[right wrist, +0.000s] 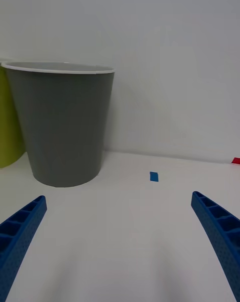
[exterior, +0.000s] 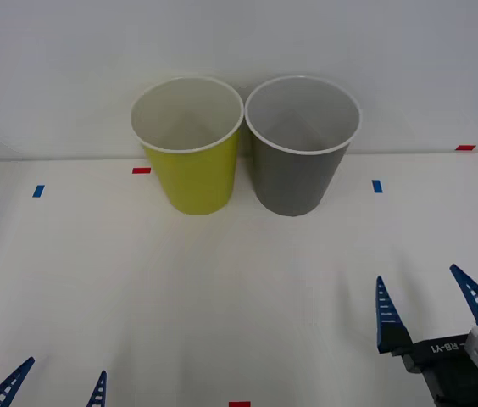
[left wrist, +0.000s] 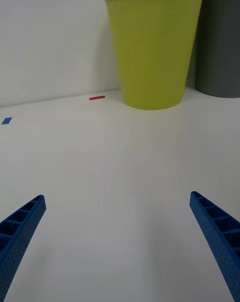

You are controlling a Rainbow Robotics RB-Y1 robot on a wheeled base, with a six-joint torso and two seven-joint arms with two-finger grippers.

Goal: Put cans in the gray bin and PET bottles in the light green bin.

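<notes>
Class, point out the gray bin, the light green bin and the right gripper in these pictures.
gray bin (exterior: 297, 182): front view, on its outer wall.
light green bin (exterior: 195, 182): front view, on its outer wall.
right gripper (exterior: 425, 295): front view, midway between its two open blue fingertips.

The right gripper (exterior: 430, 295) carries two blue fingers (exterior: 386, 314), each a slim tapered blade ending in a point. The inner face of each finger shows a ladder of pale rectangular openings. The fingers mount on a black block body printed with the white marking "RB-Y1", and a light grey housing sits on that body at its right side. The left gripper (exterior: 57, 381) has the same blue ribbed fingers (left wrist: 20, 234); close up, their surface is finely dotted and the ribs form open cells.
</notes>
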